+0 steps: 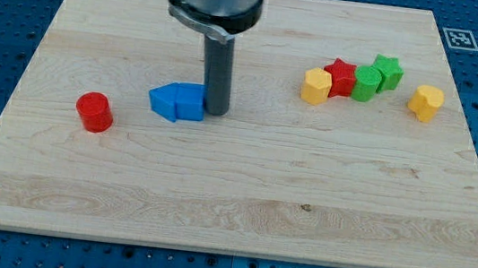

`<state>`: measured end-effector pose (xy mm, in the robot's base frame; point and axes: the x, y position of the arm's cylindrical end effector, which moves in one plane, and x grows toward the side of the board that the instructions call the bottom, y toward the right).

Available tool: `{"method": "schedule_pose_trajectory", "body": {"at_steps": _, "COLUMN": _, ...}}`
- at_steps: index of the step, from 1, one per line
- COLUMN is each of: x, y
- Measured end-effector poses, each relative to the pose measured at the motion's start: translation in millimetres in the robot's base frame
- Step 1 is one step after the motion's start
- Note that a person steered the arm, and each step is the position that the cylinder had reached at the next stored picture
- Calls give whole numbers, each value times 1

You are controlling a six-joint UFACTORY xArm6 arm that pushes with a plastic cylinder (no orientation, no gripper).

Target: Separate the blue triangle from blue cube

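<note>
The blue triangle (163,101) and the blue cube (191,101) lie touching each other left of the board's middle, the triangle on the view's left, the cube on the right. My tip (216,111) stands right against the cube's right side. The rod rises from there to the arm's metal flange at the view's top.
A red cylinder (94,111) sits to the left of the blue pair. At the right lie a yellow block (317,85), a red star (340,76), a green block (366,84), a green star (388,72) and another yellow block (425,102). The wooden board (231,205) ends in blue perforated table.
</note>
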<state>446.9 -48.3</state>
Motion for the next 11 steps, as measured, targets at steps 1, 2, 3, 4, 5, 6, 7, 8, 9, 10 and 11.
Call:
{"method": "schedule_pose_trajectory", "body": {"at_steps": 1, "x": 0, "y": -25}}
{"method": "schedule_pose_trajectory", "body": {"at_steps": 2, "x": -1, "y": -31}}
{"method": "schedule_pose_trajectory", "body": {"at_steps": 3, "x": -31, "y": -36}}
{"method": "schedule_pose_trajectory", "body": {"at_steps": 4, "x": -46, "y": -32}}
{"method": "schedule_pose_trajectory", "body": {"at_steps": 5, "x": -32, "y": -2}}
{"method": "schedule_pose_trajectory", "body": {"at_steps": 6, "x": -12, "y": 13}}
{"method": "schedule_pose_trajectory", "body": {"at_steps": 7, "x": 35, "y": 5}}
{"method": "schedule_pose_trajectory", "body": {"at_steps": 8, "x": 44, "y": -37}}
{"method": "schedule_pose_trajectory", "body": {"at_steps": 9, "x": 27, "y": -88}}
{"method": "schedule_pose_trajectory", "body": {"at_steps": 10, "x": 14, "y": -107}}
{"method": "schedule_pose_trajectory", "body": {"at_steps": 11, "x": 13, "y": -107}}
